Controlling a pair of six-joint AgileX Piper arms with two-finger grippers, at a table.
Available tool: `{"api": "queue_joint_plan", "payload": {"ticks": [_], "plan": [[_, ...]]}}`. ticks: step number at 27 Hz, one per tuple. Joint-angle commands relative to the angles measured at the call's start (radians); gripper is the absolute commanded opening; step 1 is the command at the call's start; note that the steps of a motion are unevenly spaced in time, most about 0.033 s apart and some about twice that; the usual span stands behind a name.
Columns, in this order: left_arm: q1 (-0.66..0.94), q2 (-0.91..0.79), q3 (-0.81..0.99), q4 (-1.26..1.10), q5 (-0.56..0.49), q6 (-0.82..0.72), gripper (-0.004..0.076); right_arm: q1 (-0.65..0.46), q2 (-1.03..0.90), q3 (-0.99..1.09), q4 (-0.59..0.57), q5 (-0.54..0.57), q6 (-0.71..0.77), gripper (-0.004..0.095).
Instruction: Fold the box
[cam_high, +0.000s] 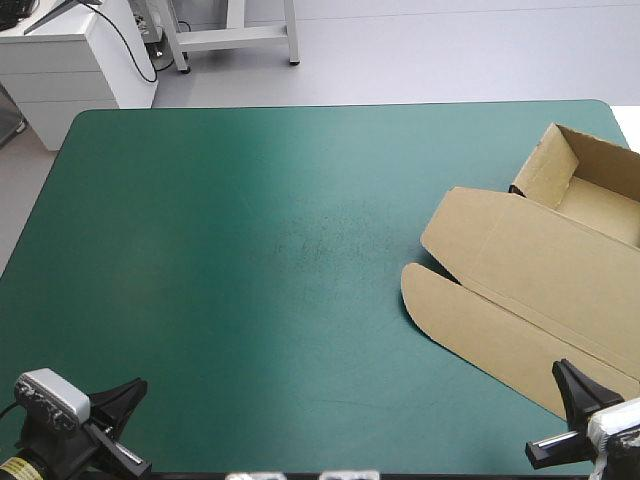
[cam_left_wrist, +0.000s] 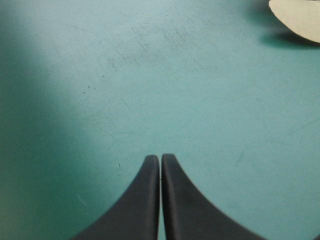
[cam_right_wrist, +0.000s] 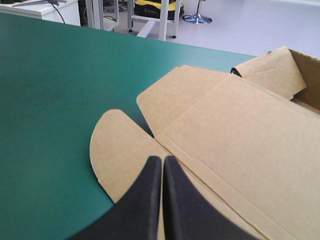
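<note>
The brown box (cam_high: 540, 270) is seen on the right side of the table (cam_high: 250, 200). It lies on the teal-green cover (cam_left_wrist: 75, 75). Part of the box is cut off at the right edge of the high view.

The far part of the box is shaped into an open tray (cam_high: 590, 190), with walls standing up around it. The lid (cam_right_wrist: 240, 145) is laid out flat, toward the near edge of the table. A round flap (cam_right_wrist: 117, 145) sticks out from the lid on the side nearest the middle of the table.

The left pincer (cam_left_wrist: 160, 158) is found at the near left corner of the table. Its two black fingers are pressed together, with only a thin line between them. Bare cover is seen under it and ahead of it. It is well apart from the box. Only a small pale bit of the round flap is seen far ahead of it, off to one side.

The right pincer (cam_right_wrist: 162, 159) is found at the near right corner. Its fingers are pressed together too. It is pointed over the box, just where the round flap joins the lid. The board is not touched by it.
</note>
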Motion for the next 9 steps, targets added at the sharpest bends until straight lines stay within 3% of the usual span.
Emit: {"api": "queue_joint_plan", "payload": {"ticks": [1, 6, 9], "plan": [[-0.005, 0.018, 0.009, -0.017, -0.093, 0.007, -0.0008, 0.004, -0.007, 0.020, -0.011, -0.063, 0.006, -0.0002], [-0.005, 0.018, 0.065, -0.064, -0.204, 0.005, -0.0008, 0.004, -0.009, 0.037, -0.011, -0.073, 0.010, -0.0002], [-0.005, 0.018, 0.065, -0.064, -0.204, 0.002, -0.0008, 0.004, -0.009, 0.037, -0.011, -0.073, 0.010, -0.0002]]}}
